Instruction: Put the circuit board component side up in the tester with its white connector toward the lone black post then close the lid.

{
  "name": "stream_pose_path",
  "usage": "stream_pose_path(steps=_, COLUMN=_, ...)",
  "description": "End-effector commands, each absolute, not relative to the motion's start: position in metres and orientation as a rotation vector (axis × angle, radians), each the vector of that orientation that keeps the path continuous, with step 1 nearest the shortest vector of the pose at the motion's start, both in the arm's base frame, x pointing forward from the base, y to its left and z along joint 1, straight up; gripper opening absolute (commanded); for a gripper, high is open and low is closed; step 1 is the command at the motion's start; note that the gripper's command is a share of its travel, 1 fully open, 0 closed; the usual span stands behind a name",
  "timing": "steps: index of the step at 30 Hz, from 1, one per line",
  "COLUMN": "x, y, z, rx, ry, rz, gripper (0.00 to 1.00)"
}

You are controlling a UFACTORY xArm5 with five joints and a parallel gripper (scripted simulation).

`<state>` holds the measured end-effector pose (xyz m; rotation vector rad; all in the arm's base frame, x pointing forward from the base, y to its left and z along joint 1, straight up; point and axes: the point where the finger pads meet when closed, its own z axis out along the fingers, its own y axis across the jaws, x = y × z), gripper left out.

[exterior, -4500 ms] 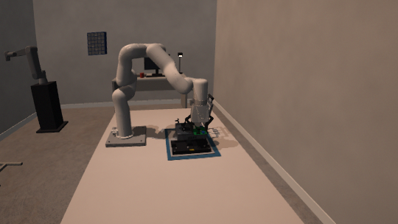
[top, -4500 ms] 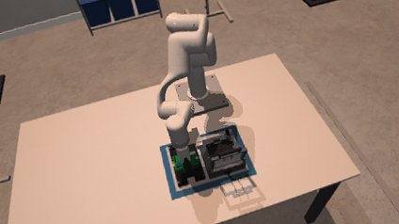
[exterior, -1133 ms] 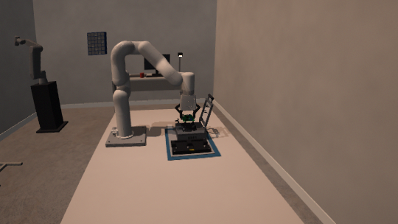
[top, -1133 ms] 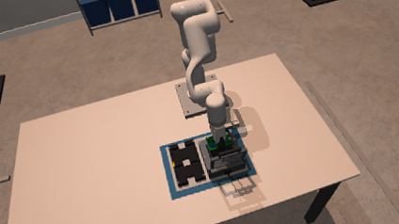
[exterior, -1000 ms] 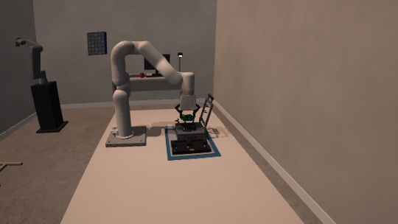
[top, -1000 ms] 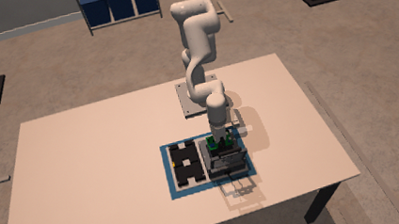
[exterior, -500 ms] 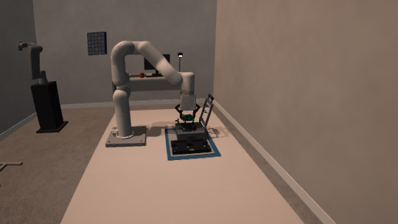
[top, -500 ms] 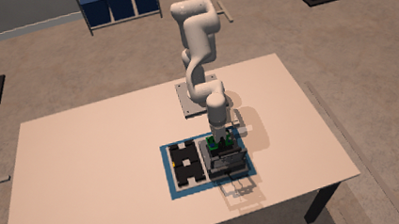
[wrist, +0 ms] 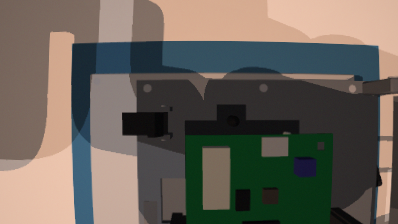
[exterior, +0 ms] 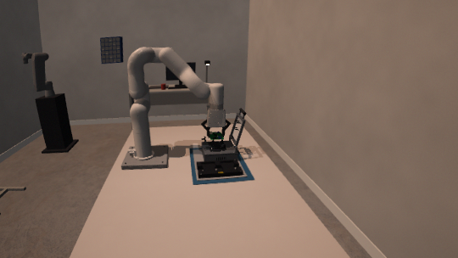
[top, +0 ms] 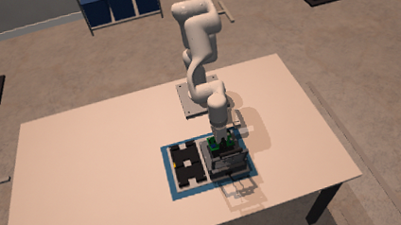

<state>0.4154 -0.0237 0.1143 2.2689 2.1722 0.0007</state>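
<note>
Table [top: 96, 175] [exterior: 191, 221] carries the white arm [top: 201, 41] [exterior: 137, 81] and, in front of its base, a blue mat [top: 171, 182] [exterior: 194, 170] [wrist: 225, 52] with the grey tester [top: 229, 171] [exterior: 218, 155] [wrist: 155, 100] and black tray [top: 181, 161] [exterior: 220, 169] side by side. Tester lid [top: 232, 159] [exterior: 238, 127] stands raised, tilted outward on the side away from the arm's base. Gripper [top: 222, 143] [exterior: 216, 134] [wrist: 260, 217] points down, fingers well spread but closed on the edges of the green circuit board [top: 213, 145] [exterior: 216, 136] [wrist: 255, 170], held component side up just above the tester's bed; pin alignment cannot be told.
</note>
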Motion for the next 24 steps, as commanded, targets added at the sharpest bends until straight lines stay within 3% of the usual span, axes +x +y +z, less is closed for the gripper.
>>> stream_pose_path(steps=1, x=0.417, y=-0.024, z=0.115, rx=2.267, ry=2.17, rz=0.005, gripper=0.79)
stream_pose_path(steps=24, x=0.417, y=-0.024, z=0.086, rx=2.267, ry=2.17, rz=0.005, gripper=0.79)
